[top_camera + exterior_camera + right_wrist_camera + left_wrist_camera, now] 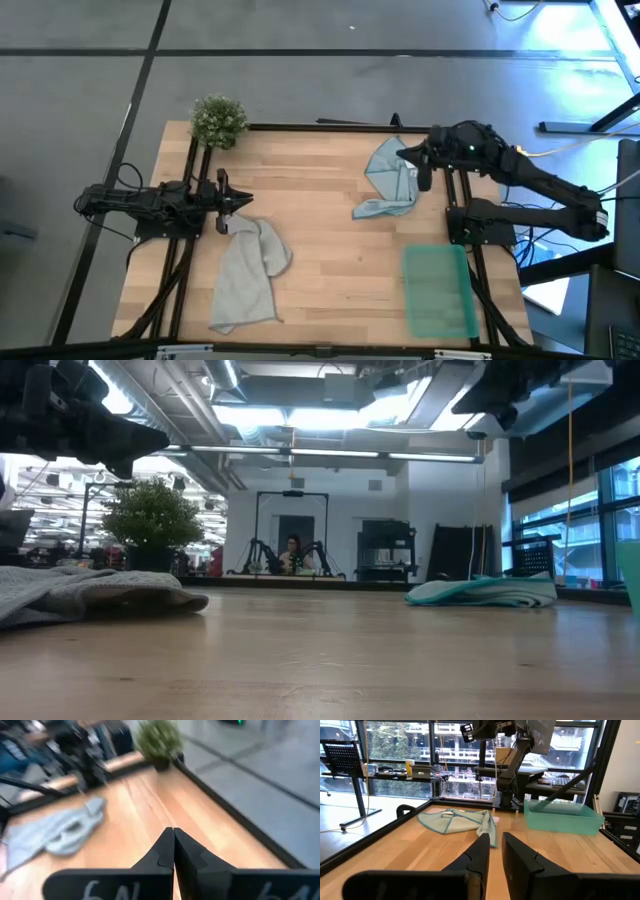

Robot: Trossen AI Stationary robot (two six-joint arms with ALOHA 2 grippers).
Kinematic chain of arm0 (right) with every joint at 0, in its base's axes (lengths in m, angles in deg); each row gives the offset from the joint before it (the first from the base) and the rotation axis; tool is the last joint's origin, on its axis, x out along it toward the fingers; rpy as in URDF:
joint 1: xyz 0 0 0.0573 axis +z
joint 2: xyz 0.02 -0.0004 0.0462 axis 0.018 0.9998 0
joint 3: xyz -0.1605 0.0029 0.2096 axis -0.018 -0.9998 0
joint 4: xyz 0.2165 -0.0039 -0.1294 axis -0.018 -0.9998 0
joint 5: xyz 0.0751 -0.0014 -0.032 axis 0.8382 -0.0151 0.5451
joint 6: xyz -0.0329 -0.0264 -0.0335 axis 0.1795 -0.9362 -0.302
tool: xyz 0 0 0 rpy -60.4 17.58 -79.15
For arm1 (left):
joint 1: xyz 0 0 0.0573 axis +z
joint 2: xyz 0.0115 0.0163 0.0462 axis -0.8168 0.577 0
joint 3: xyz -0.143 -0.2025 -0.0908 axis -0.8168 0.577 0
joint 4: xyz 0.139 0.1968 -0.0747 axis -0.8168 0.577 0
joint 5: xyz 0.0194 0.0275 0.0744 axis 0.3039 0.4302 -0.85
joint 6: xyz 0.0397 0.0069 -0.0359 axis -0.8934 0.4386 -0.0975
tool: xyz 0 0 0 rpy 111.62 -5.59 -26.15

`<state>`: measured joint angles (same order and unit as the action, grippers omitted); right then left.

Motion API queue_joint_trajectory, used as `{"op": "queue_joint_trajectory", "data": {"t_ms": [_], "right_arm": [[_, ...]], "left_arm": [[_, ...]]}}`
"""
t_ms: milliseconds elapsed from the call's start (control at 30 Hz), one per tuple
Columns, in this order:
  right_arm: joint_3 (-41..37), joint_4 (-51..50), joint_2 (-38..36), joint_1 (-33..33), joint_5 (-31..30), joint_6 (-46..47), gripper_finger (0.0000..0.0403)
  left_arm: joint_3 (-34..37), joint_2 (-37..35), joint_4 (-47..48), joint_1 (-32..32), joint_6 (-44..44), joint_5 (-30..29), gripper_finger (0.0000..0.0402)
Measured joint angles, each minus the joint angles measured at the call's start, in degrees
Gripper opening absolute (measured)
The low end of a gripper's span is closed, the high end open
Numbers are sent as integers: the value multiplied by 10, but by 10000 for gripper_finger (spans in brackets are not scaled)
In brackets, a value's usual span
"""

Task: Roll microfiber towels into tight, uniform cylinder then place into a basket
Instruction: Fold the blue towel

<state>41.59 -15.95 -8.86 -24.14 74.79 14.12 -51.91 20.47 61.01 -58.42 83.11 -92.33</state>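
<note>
Nearest the front edge of the counter (330,270), the grey towel (247,275) lies loose and rumpled on the left side, not rolled at all. On the right side near that edge sits the green basket (438,292), with nothing in it. Just above the grey towel's far end, the left pincer (232,200) hangs clear of the cloth; its fingers stand a little apart with a narrow gap between them and hold nothing. Farther back on the right, the pale blue towel (388,180) lies crumpled in a heap, also unrolled. The right pincer (422,165) hovers at that towel's far side, raised off the counter, its fingers pressed together and empty. At the far left corner stands a small potted plant (218,120).

As I judge it, the work is at its very start: neither towel is flattened or rolled, and the basket waits. The next move calls for one pincer to come down on a towel's edge, probably the left on the grey one since it is closest, and spread the cloth flat before any rolling can begin. The soft cloth will likely bunch unless a corner is pinned.
</note>
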Motion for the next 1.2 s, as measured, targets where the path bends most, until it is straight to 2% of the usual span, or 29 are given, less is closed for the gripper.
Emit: {"op": "queue_joint_trajectory", "data": {"t_ms": [133,267,500,867,1000,1200], "right_arm": [[42,-72,42,-1,-4,55,4],[47,-96,78,-11,-13,106,4],[46,-104,118,-30,-4,94,5],[48,-97,121,-32,4,71,5],[48,-98,121,-32,37,64,5],[48,-97,121,-32,47,55,5]], "left_arm": [[0,0,0,0,0,0,40],[0,0,0,0,-1,0,32],[0,0,-1,0,-112,-12,20],[0,0,-7,0,-112,-26,5],[0,0,-74,2,-122,-63,2],[-1,0,-183,2,-96,-74,10]]}}
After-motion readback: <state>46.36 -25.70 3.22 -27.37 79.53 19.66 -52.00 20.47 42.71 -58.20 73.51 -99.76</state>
